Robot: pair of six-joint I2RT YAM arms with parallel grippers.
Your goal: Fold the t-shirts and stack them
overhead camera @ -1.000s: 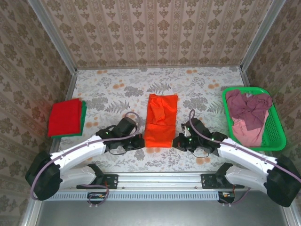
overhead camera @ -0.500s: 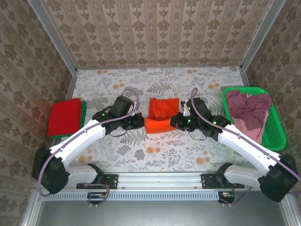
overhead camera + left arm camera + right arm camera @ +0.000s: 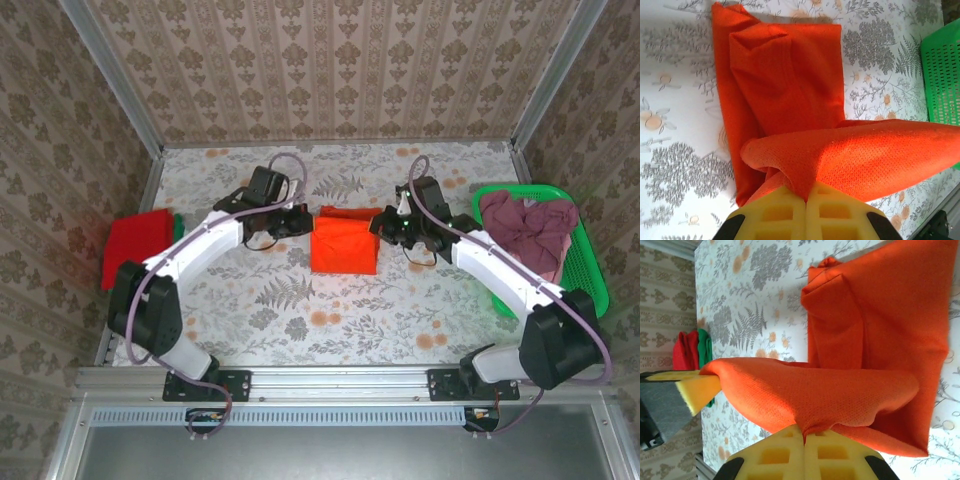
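Observation:
The bright orange t-shirt lies mid-table, doubled over on itself. My left gripper is shut on its left corner, and my right gripper is shut on its right corner. In the left wrist view the orange cloth is pinched between the yellow jaws of the left gripper, with the raised edge stretched off to the right. In the right wrist view the right gripper pinches the orange cloth, and the raised edge runs to the left gripper's yellow finger. A folded red t-shirt lies on a dark green one at the left.
A bright green mesh basket at the right edge holds crumpled mauve and pink t-shirts. Its corner shows in the left wrist view. Patterned walls close in the table on the far side and both flanks.
Both grippers have carried the orange t-shirt's near edge away from the arm bases and over the rest of the cloth, halving its length. The arms now reach further out.

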